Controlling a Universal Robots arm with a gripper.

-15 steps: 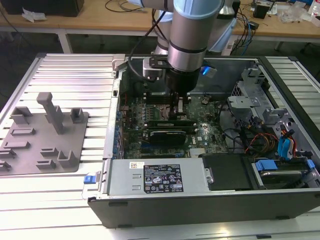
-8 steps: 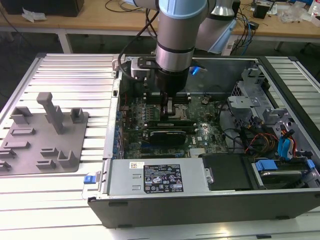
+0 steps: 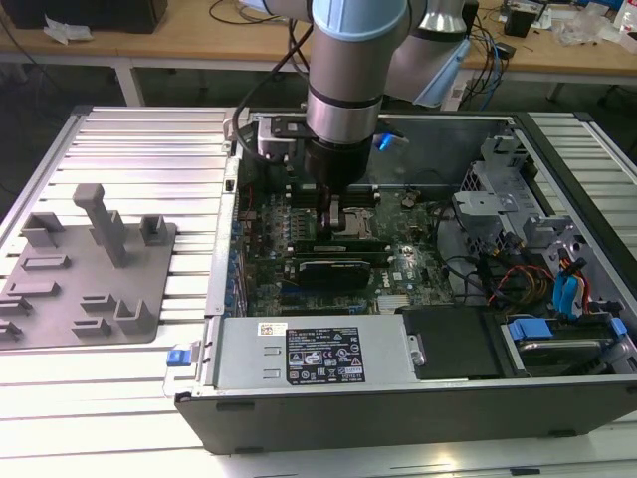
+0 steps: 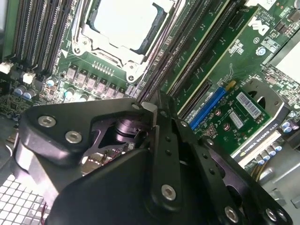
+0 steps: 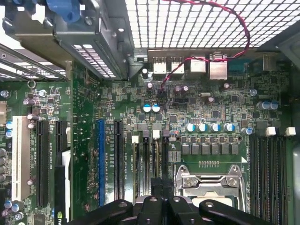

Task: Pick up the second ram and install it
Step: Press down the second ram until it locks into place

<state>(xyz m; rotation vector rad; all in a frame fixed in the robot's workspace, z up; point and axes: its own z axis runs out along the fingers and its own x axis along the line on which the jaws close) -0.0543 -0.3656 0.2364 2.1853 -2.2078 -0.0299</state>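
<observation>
Silver-grey arm (image 3: 343,80), blue joint cap, black screw-studded tool (image 4: 154,110).

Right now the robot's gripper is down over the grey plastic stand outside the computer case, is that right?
No. In the exterior view the gripper is down inside the open computer case, above the green motherboard; the grey plastic stand sits apart on the exterior view's left.

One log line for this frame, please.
arm: inside open case | gripper: above memory slots beside CPU socket | grasp: cannot tell

Robotics lab/workshop — open PC case (image 3: 398,398) on slotted alu table (image 3: 149,159), cable-strewn wood benches (image 3: 199,35) behind.
</observation>
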